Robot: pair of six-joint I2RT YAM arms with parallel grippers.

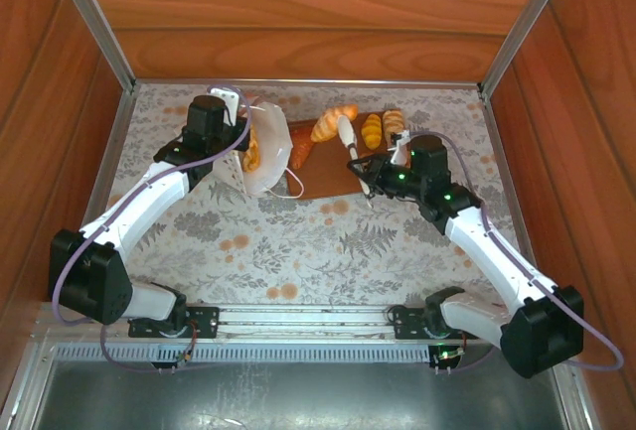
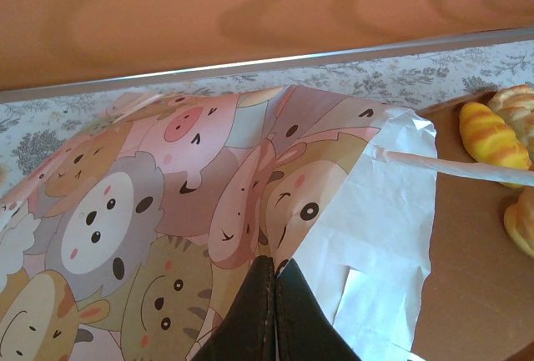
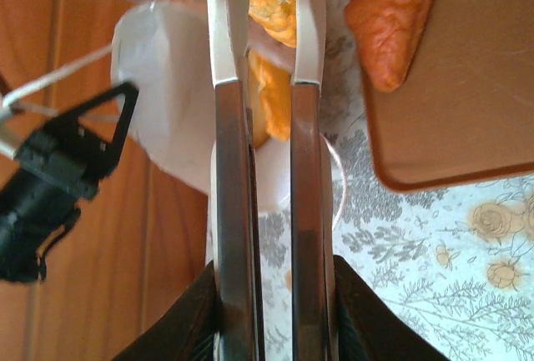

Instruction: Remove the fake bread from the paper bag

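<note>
Bread (image 1: 254, 150) sits in the mouth of the bag (image 1: 270, 174), which lies tipped at the left end of the board (image 1: 323, 180); more rolls (image 1: 372, 130) rest on the board. The left gripper (image 2: 273, 265) is clamped on the bag's paper. The right gripper (image 3: 271, 11) points at the bag, fingers narrowly apart; they hold a pair of tongs.

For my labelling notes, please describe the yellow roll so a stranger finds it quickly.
Find the brown board at the far middle of the table. Three breads lie around its far right corner. The roll is the middle one: bright yellow, its neighbours orange and pale tan.
</note>
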